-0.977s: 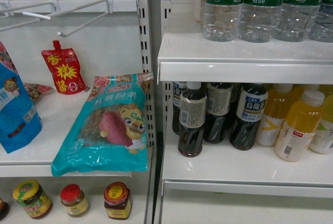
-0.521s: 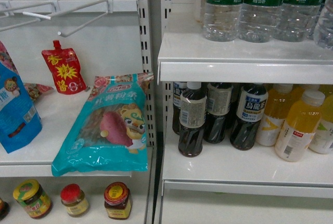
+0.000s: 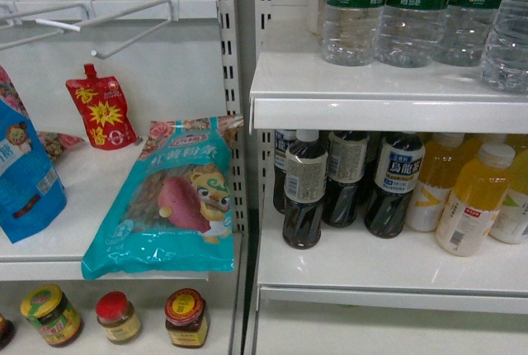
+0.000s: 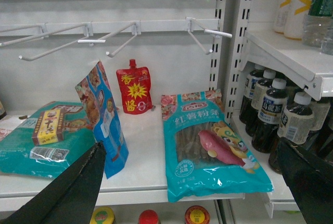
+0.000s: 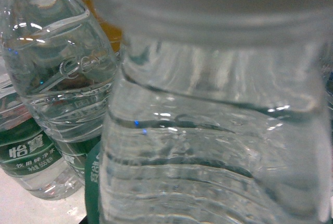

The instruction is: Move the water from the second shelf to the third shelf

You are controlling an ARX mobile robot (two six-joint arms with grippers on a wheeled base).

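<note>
Head frontal; right wrist against water [image 5: 208,130].

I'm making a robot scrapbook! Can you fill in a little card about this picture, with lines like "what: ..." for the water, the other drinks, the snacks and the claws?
water: clear bottles with green labels standing in a row on the upper right shelf
nearest water: one bottle fills the right wrist view, very close
shelf below: dark drink bottles and yellow drink bottles
snacks: teal noodle bag, red pouch, blue bag
bottom left: small jars
left claw: open, holding nothing
right claw: not visible
</note>
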